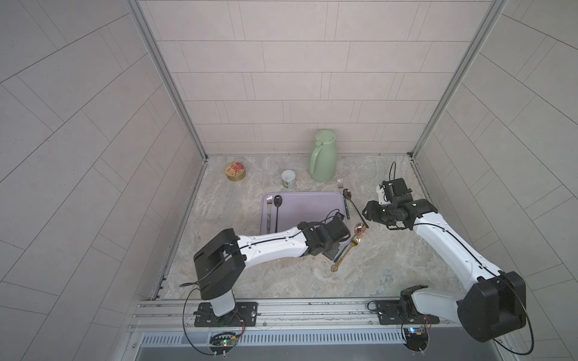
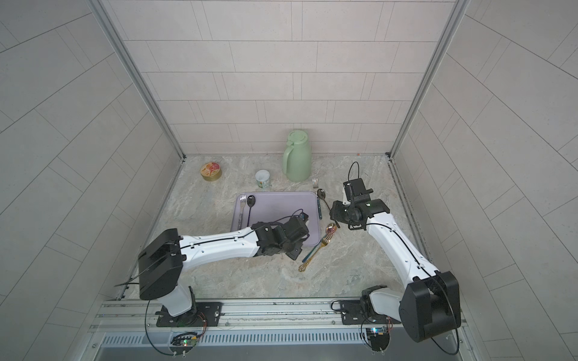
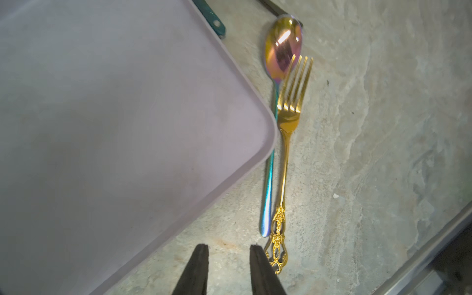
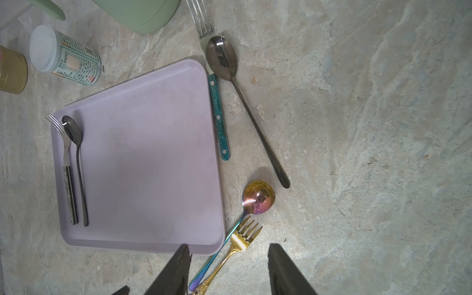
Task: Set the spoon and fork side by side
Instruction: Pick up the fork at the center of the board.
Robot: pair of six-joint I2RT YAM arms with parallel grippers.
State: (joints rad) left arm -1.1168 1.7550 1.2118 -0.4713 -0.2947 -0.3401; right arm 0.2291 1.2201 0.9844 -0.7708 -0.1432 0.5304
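Gold fork [image 3: 286, 158] and rainbow spoon [image 3: 283, 46] lie side by side on the counter [image 3: 383, 127] at the tray's [image 1: 306, 209] five o'clock corner. Left gripper [image 3: 228, 249], parted and empty, sits by the fork's handle; right gripper [image 4: 229, 246] hangs open and empty. The pairing does not look done yet.

Cannot see beyond the fingertips of the left gripper [image 3: 227, 249] or right gripper [image 4: 229, 246], cut off at the wrist views' lower edges. Cannot follow the handle of the rainbow spoon [image 3: 283, 48] behind the tray [image 3: 153, 127] corner, nor the end of the gold fork [image 3: 291, 120] behind a finger. Cannot see whole the teal-handled fork [image 4: 218, 115], green jug [image 4: 143, 15] or gold tin [image 4: 11, 71], clipped in the right wrist view. Cannot read the jar [image 4: 74, 63] print.
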